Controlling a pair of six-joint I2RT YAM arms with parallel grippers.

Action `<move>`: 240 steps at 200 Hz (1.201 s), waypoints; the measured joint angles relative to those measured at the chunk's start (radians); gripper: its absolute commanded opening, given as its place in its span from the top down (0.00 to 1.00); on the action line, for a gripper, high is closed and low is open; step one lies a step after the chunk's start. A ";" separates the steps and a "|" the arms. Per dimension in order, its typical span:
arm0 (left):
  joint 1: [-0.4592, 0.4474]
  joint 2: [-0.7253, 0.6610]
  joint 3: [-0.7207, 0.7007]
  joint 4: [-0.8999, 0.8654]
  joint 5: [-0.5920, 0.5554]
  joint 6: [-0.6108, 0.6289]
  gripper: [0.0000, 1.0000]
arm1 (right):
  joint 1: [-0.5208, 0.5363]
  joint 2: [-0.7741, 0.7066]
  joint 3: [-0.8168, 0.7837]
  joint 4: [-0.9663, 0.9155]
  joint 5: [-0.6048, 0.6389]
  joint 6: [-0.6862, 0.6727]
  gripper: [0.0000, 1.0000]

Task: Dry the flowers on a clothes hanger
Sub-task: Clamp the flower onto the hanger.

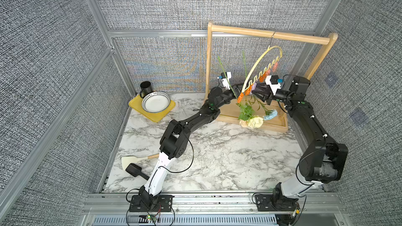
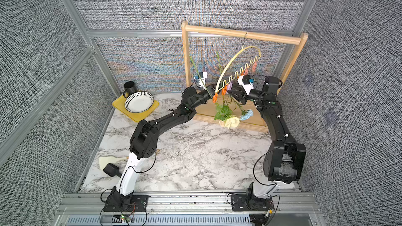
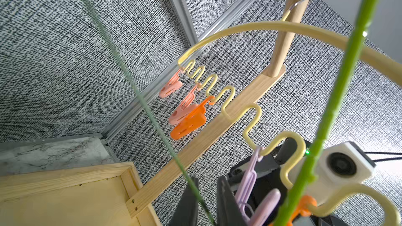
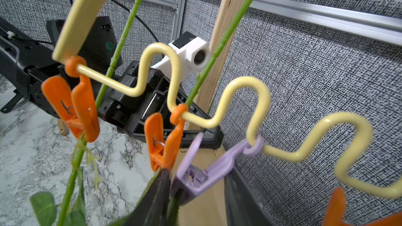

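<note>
The pale-yellow clothes hanger [image 1: 261,58] [image 3: 250,26] hangs tilted by its metal hook from the rack's top bar. Two orange clips [image 4: 74,105] [image 4: 163,142] each pinch a green stem [image 4: 121,40]. The flowers hang head down: a cream rose [image 1: 255,121], a peach rose [image 1: 243,123] and a blue bloom [image 1: 270,114]. A purple clip [image 4: 208,170] grips a third stem. My right gripper [image 4: 196,177] [image 1: 253,90] is open around that clip, with one finger against it. My left gripper [image 3: 207,183] [image 1: 236,91] is open by the hanger's low end, and a thin stem [image 3: 141,101] crosses between its fingers.
The light-wood rack [image 1: 269,34] stands on its wooden base [image 1: 230,109] at the back right. At the back left a yellow tray [image 1: 165,114] carries a striped bowl [image 1: 155,102] and a black mug [image 1: 145,88]. A pale spatula [image 1: 130,161] and a black scoop [image 1: 134,169] lie front left.
</note>
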 measured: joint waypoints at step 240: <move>0.090 -0.156 -0.239 -0.005 -0.024 0.078 0.46 | -0.095 -0.286 -0.252 0.035 0.216 -0.002 0.49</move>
